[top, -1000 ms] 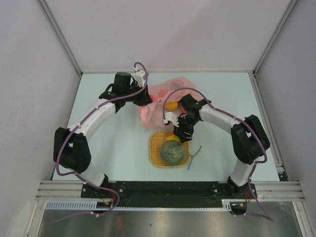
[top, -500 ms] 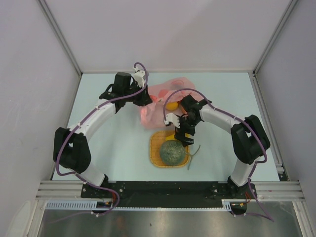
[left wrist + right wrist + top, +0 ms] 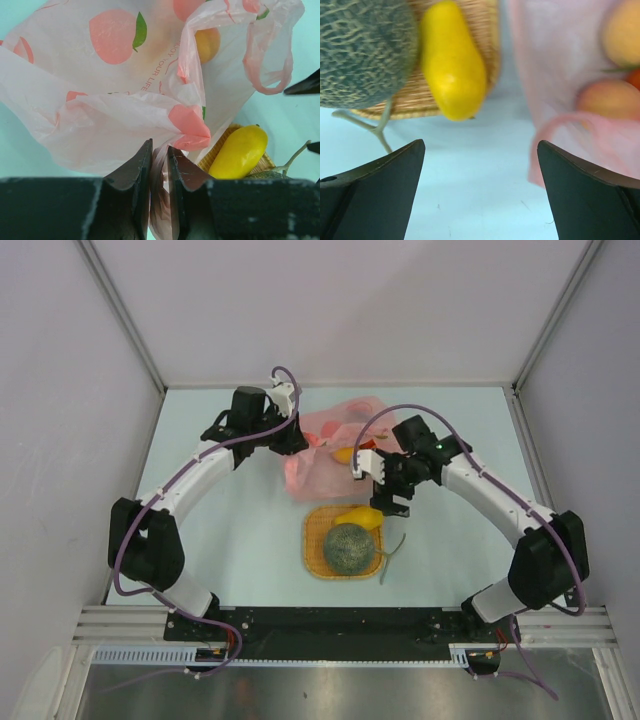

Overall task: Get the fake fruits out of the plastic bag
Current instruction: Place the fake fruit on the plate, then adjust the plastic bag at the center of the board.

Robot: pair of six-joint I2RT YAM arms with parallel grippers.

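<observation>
The pink plastic bag lies at the table's far middle, with orange round fruits showing in its mouth. My left gripper is shut on a fold of the bag at its left edge. The netted melon and the yellow mango rest on the woven mat. My right gripper is open and empty, above the table between the mat and the bag. In the right wrist view the mango, the melon and peach fruits inside the bag show.
The melon's stem trails off the mat to the right. White walls enclose the table on three sides. The bag's loop handle lies on the table beside my right gripper.
My right gripper has let go of the mango onto the mat beside the melon, opened, and pulled back up and to the right. The left arm has not moved.
</observation>
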